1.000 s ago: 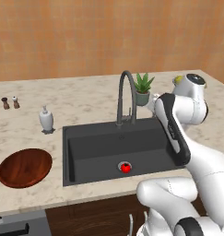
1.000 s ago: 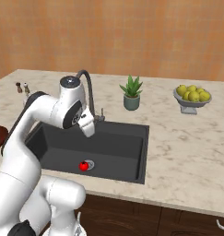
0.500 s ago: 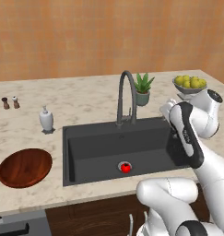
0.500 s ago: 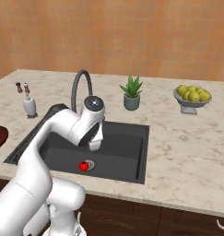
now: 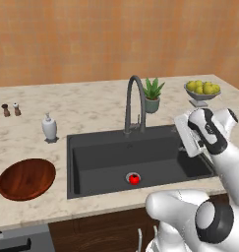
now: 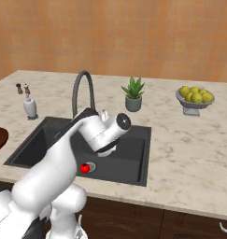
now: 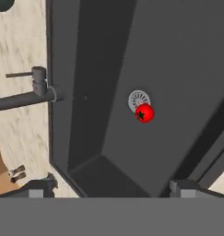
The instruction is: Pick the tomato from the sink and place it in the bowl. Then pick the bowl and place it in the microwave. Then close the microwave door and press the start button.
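tomato (image 7: 144, 113): on sink (image 7: 178, 55) floor, touching the drain | gripper (image 7: 113, 186): jaws spread wide, empty; well above it

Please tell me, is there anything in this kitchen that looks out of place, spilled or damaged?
One thing only: a tomato lies on the floor of the sink, touching the round drain, an odd place for food. Nothing looks spilled or broken. The wooden bowl sits level on the counter left of the sink.
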